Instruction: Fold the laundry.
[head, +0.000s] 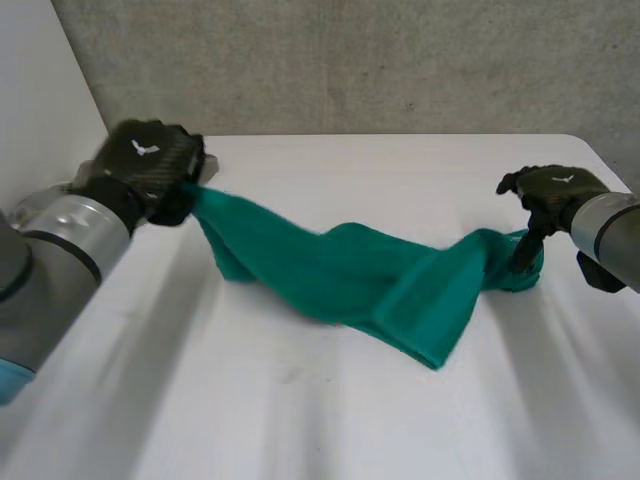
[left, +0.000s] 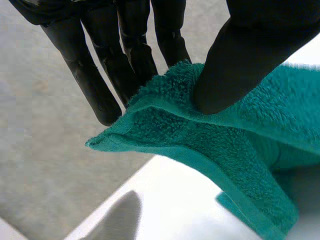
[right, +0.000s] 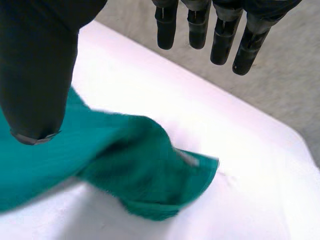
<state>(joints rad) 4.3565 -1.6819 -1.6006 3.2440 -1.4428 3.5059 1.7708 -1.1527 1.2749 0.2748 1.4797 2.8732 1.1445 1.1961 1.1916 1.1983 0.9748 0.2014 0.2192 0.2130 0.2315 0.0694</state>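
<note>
Currently the white table (head: 300, 420) is carrying the whole job, and a teal terry towel (head: 340, 270) is stretching across the table's middle in a loose, twisted band, from the table's far left corner toward its right edge. One end is hanging lifted off the table. The middle is sagging down and resting on the table in rumpled ridges, and the other end is lying bunched near the table's right edge.

The left arm (head: 60, 260) is extending over the table's left side and the right arm (head: 610, 235) is extending over the table's right edge. The left hand (head: 150, 165) is hovering above the table's far left corner and is clamping a hemmed corner of the towel, the thumb pressing the pile against the fingers (left: 95, 85) in its wrist view. The right hand (head: 555, 190) is hanging above the table's right edge, just over the bunched end. Its thumb and fingers (right: 220, 35) are standing well apart and are gripping nothing, with the cloth lying on the table beneath the palm.

As a judgement, the folding is barely beginning: no clean fold is showing, the towel is not lying flat, and only one corner is being held. What is remaining looks like taking hold of the right end, spreading the towel flat on the table, then making the folds and squaring the edges.
</note>
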